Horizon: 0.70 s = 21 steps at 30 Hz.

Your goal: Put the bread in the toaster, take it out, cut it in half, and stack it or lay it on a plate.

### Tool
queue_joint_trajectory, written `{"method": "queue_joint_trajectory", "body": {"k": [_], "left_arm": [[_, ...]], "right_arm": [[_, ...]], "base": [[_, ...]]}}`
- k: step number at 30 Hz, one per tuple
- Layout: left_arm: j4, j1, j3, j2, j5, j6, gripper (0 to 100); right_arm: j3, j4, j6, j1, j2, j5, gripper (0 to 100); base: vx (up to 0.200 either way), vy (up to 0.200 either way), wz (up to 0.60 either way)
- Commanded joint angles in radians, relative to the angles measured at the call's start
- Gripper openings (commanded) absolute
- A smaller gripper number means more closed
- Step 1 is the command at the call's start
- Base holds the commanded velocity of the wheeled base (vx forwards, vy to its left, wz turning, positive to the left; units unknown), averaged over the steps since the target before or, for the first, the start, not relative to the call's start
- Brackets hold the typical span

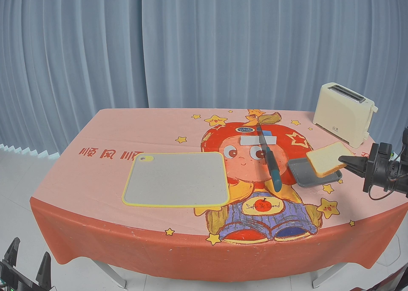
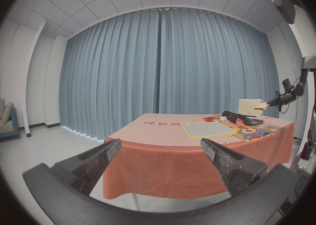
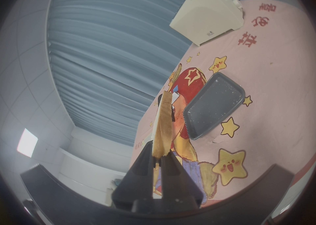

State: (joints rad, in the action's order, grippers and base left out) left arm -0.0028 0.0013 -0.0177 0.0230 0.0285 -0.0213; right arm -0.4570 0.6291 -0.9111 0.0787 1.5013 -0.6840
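The right gripper (image 1: 342,159) is black, wedge-shaped, cabled.

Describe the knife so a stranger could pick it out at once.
Start at the table with the orange cartoon cloth. Between the grey cutting board and the dark grey tray, the knife lies across the cartoon face. It is the only long thin thing there, dark blade, teal handle.

Smooth plastic toaster (image 1: 343,113), matt cloth tablecloth (image 1: 127,134)

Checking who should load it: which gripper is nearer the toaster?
Right. The right gripper, shut on the bread, is just in front of the toaster; the left gripper sits open below the table's front left corner, far from it.
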Motion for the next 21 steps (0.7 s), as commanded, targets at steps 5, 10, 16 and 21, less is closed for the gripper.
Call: {"method": "queue_joint_trajectory", "body": {"k": [5, 10, 16, 21], "left_arm": [[0.0, 0.0, 0.018, 0.002, 0.001, 0.0, 100], [0.0, 0.0, 0.018, 0.002, 0.001, 0.0, 100], [0.0, 0.0, 0.018, 0.002, 0.001, 0.0, 100], [0.0, 0.0, 0.018, 0.002, 0.001, 0.0, 100]], "right_arm": [[0.057, 0.001, 0.132, -0.033, -0.108, 0.026, 0], [0.081, 0.001, 0.232, -0.053, -0.139, 0.027, 0], [0.104, 0.003, 0.334, -0.057, -0.131, 0.026, 0], [0.1, 0.006, 0.365, -0.045, -0.13, 0.026, 0]], "base": [[0.0, 0.0, 0.0], [0.0, 0.0, 0.0], [0.0, 0.0, 0.0], [0.0, 0.0, 0.0]]}}
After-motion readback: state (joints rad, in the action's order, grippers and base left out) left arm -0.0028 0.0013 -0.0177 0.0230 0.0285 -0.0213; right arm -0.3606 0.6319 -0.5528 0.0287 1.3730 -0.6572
